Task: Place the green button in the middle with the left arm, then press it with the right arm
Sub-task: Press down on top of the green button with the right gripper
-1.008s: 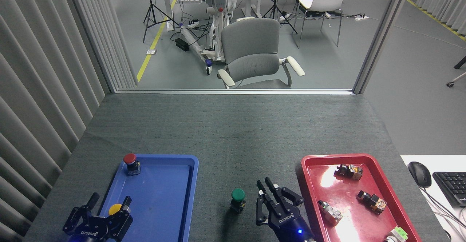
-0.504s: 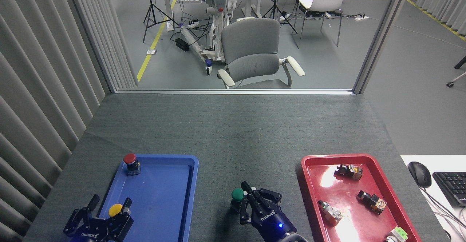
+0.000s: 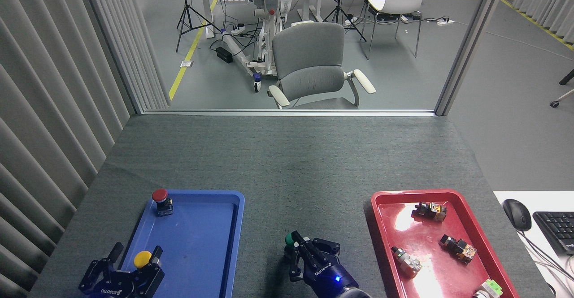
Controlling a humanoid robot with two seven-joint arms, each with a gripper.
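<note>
Now the right gripper (image 3: 299,249), fingers closed together, has moved left onto the green button (image 3: 291,239) standing mid-table between the trays; pressing appears underway. Left gripper (image 3: 134,262) idles open, near left.

- A grey office chair (image 3: 314,67) with white armrests stands just past the far edge of the table (image 3: 287,154), facing it.
- Left of the chair, ribbed grey wall panels (image 3: 54,87) run along the table's side.
- Behind the chair lies a grey floor (image 3: 403,78) with a yellow line (image 3: 190,51) on its left.
- Farther back, a white chair (image 3: 397,0) stands right of the grey one.
- Tripod legs (image 3: 188,18), cables and a power strip (image 3: 237,30) sit behind and left of it.
- A white wheeled stand (image 3: 267,29) rises just behind it.
- A keyboard (image 3: 556,231) and mouse (image 3: 516,213) lie on a white surface far right of the chair.
</note>
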